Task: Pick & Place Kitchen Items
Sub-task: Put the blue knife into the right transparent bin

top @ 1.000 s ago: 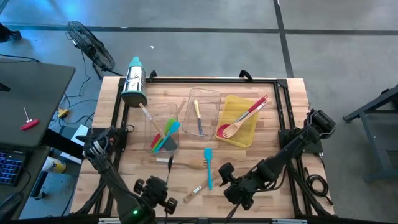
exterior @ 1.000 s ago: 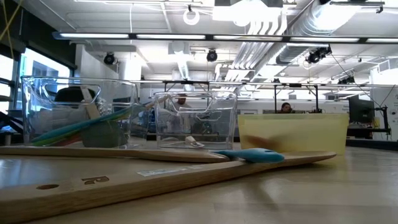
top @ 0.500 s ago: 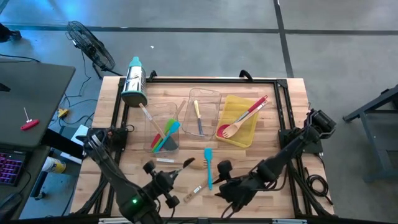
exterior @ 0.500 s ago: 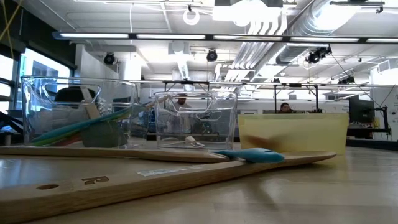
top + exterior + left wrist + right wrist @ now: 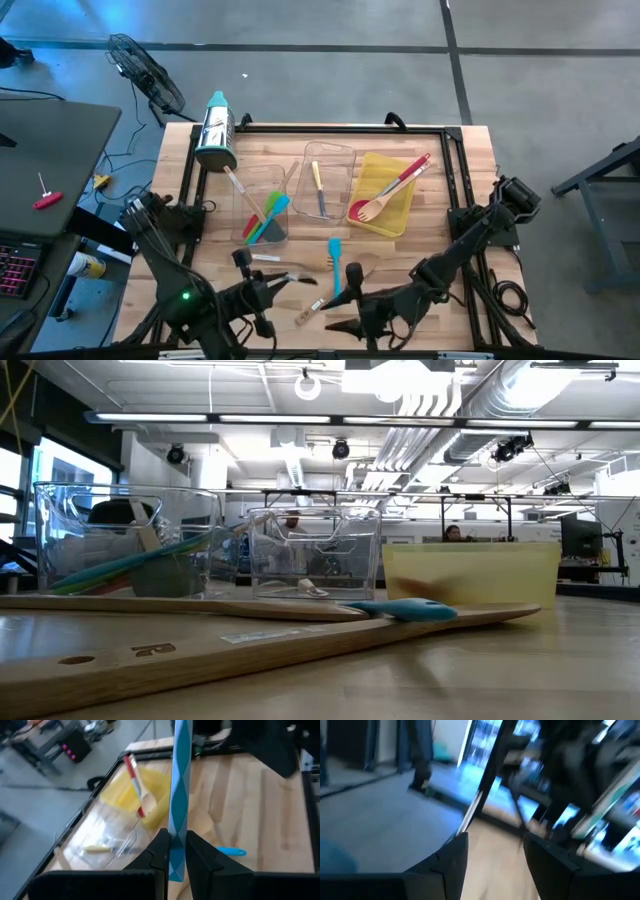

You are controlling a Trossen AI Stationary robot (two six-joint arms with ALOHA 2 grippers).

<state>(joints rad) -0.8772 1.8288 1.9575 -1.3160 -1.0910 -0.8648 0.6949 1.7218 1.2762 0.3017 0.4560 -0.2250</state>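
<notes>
My left gripper [image 5: 272, 288], at the table's near left, is shut on a long teal-blue faceted utensil [image 5: 179, 790]. My right gripper [image 5: 338, 324] hovers open at the near edge, fingers level and toward the left arm, nothing between them [image 5: 495, 855]. A teal spatula [image 5: 336, 266] and a long wooden spoon [image 5: 309, 310] lie flat on the table. Spatulas lean in the left clear bin [image 5: 262, 208]. A yellow-handled utensil lies in the middle clear bin [image 5: 328, 180]. A red spatula and a wooden spoon rest in the yellow bin [image 5: 385, 195]. My left gripper pinches the teal-blue utensil between its two fingers [image 5: 161, 851], at one end of the long faceted strip [image 5: 175, 840]. The rest runs on past the fingertips, in line with the fingers. It is lifted clear of the table.
A steel cylinder with a teal cap [image 5: 215, 130] lies at the far left corner. A black frame rims the wooden table [image 5: 440, 240]. A long wooden utensil [image 5: 250, 645] lies close to the low camera. The near right of the table is bare wood.
My left gripper has risen from the near edge toward the table's middle and rolled about its own line, carrying the teal-blue utensil up. My right gripper has tipped from pointing down to nearly level and shifted toward the near edge and the left.
</notes>
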